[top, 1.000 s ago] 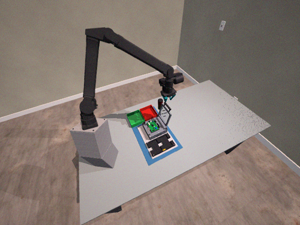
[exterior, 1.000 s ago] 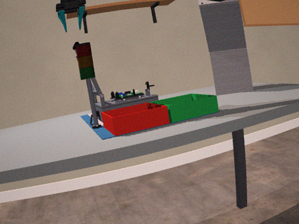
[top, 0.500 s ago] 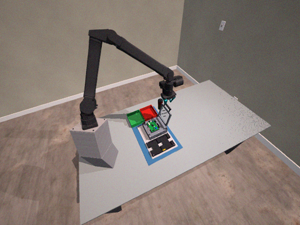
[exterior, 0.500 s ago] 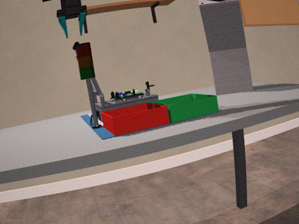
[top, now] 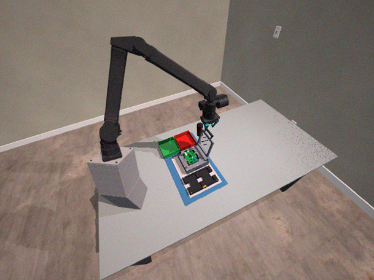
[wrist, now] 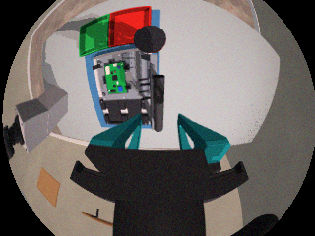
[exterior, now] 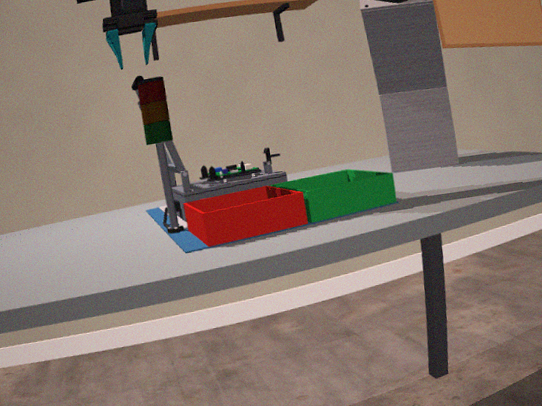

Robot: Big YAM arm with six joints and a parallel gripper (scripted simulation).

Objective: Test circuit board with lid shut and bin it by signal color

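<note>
The green circuit board (top: 190,157) lies face up on the plate of the grey tester (top: 193,164); it also shows in the wrist view (wrist: 117,79). The tester's lid (top: 206,145) (wrist: 157,101) stands open and upright, its black handle at the top edge. My gripper (top: 211,124) is half open and empty, hovering above the lid's top edge and beside the signal tower (exterior: 154,110). In the exterior view the teal fingers (exterior: 131,45) hang just above the tower. The tower's lamps all look dim. The black tray (top: 201,180) has both pockets empty.
A red bin (top: 185,139) and a green bin (top: 169,147) stand side by side behind the tester on the blue mat (top: 201,185). The arm's grey pedestal (top: 117,177) stands at the table's left. A wooden shelf (exterior: 234,9) hangs on the wall.
</note>
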